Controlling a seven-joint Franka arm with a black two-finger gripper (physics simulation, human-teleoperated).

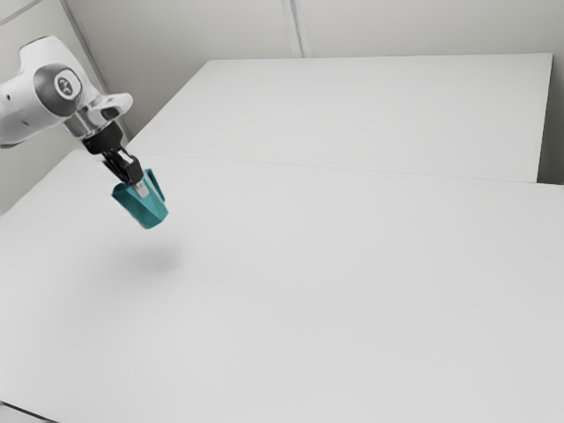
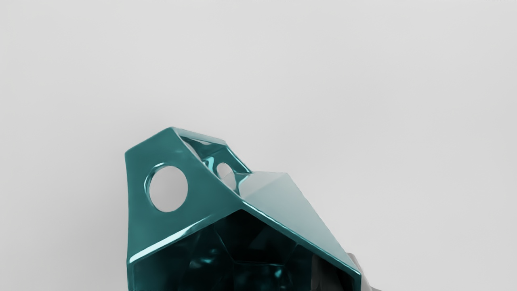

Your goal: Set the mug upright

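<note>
Teal and faceted, the mug point(image 1: 150, 212) hangs tilted above the white table point(image 1: 335, 291), its shadow point(image 1: 154, 257) cast on the surface below. The black gripper point(image 1: 140, 187) clamps the mug wall: one finger inside, the other outside, jaws separated only by the wall's thickness.

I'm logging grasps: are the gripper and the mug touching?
Touching. The exterior view shows the mug tilted and raised off the table, above its shadow, with the gripper shut on its wall.
</note>
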